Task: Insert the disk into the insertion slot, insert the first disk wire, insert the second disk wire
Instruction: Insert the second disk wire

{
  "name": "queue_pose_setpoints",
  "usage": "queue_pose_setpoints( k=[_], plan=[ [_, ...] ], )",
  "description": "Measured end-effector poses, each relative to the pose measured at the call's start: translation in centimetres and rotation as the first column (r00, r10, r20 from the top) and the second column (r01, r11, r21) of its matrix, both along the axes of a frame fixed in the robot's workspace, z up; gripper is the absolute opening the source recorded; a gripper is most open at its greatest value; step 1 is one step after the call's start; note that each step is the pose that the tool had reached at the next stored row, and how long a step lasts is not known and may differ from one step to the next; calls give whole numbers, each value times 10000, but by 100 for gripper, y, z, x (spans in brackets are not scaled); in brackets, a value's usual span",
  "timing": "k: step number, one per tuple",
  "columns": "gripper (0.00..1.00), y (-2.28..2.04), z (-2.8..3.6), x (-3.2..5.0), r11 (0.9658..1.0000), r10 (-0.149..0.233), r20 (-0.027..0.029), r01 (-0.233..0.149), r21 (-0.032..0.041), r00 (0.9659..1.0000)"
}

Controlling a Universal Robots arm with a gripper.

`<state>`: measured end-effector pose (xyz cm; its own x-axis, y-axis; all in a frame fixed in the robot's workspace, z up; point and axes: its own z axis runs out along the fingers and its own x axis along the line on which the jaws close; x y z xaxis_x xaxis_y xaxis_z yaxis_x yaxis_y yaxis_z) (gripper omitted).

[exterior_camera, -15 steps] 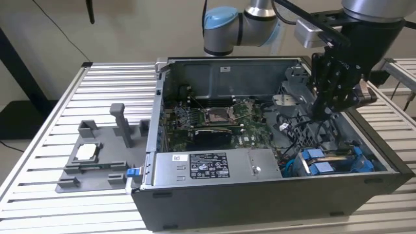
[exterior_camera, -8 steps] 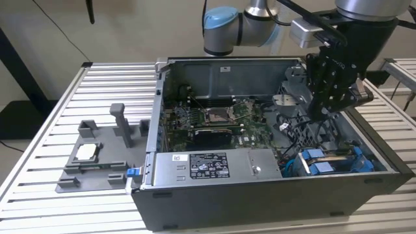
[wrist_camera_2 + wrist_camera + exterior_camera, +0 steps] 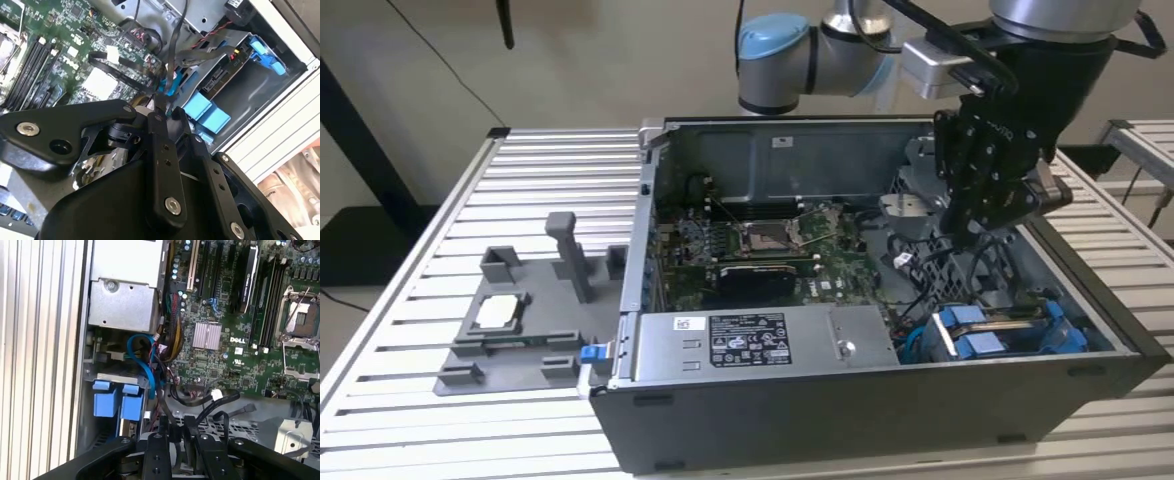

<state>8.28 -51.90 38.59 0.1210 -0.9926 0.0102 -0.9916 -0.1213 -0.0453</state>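
The arm (image 3: 817, 50) is silver-grey with a pale blue joint cap (image 3: 771, 42) and black cables (image 3: 945, 30). Its gripper (image 3: 161, 102) is black, built of flat linked bars studded with small round silver screws (image 3: 172, 205).

Inside the case (image 3: 854, 430), black cables (image 3: 914, 262) crowd the gap beside the disk (image 3: 994, 332) in the near corner on the exterior view's right. Open room lies above the circuit board (image 3: 767, 240). A grey metal box (image 3: 761, 338) lines the case's near edge.
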Motion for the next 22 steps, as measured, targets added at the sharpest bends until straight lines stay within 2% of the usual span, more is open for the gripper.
queue_pose_setpoints(
  k=[2,6,7,9,10,11,13,15,17,19,21,22],
  plan=[
    [27,16,-10,-30,10000,39,10,-39,-25,10000],
    [27,18,-13,-55,9999,143,121,-142,-87,9998],
    [27,17,-12,-56,9998,182,188,-180,-95,9997],
    [27,18,-13,-58,9996,273,378,-269,-106,9989],
    [27,19,-15,-60,9994,308,426,-303,-138,9986],
    [27,19,-19,-65,9993,335,444,-327,-181,9985],
    [27,19,-28,-76,9991,359,444,-349,-232,9984],
    [27,20,-33,-85,9989,377,447,-364,-312,9983],
    [27,19,-38,-90,9985,400,486,-381,-395,9980],
    [27,19,-42,-94,9981,428,501,-405,-474,9978],
    [25,19,-45,-98,9976,456,512,-428,-540,9976],
    [18,19,-46,-100,9974,469,520,-440,-562,9975]
  ],
)
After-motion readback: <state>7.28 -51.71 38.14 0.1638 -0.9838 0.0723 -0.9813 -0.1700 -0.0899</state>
